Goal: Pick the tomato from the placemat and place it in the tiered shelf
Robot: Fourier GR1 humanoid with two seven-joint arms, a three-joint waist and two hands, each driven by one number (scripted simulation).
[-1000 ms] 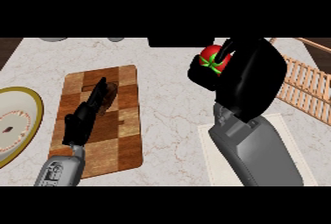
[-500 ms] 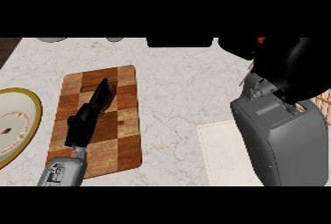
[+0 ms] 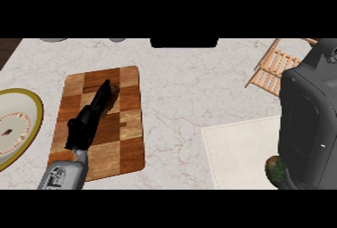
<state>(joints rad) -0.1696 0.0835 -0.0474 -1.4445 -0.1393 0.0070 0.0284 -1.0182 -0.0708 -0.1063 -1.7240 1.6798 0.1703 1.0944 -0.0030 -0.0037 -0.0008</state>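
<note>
Red tomato skin could be seen in the right hand a moment ago, when it was lifted up near the tiered shelf (image 3: 273,67). Now no red can be seen at all. The right side of the view is filled by the big dark right forearm (image 3: 306,116), which has been swung in closer. The right hand and the tomato are hidden behind it or past the edge, so it cannot be told if the tomato is held or let go.

The pale placemat (image 3: 237,151) is left behind. Only a small green and brown thing (image 3: 275,169) is seen at its edge, half hidden.

The left hand (image 3: 89,120) has been kept flat over the wooden board (image 3: 128,133), with its fingers straight and nothing held. A plate (image 3: 26,102) is seen at the left.

The tomato has likely been carried to the shelf, so the placing is probably near.
</note>
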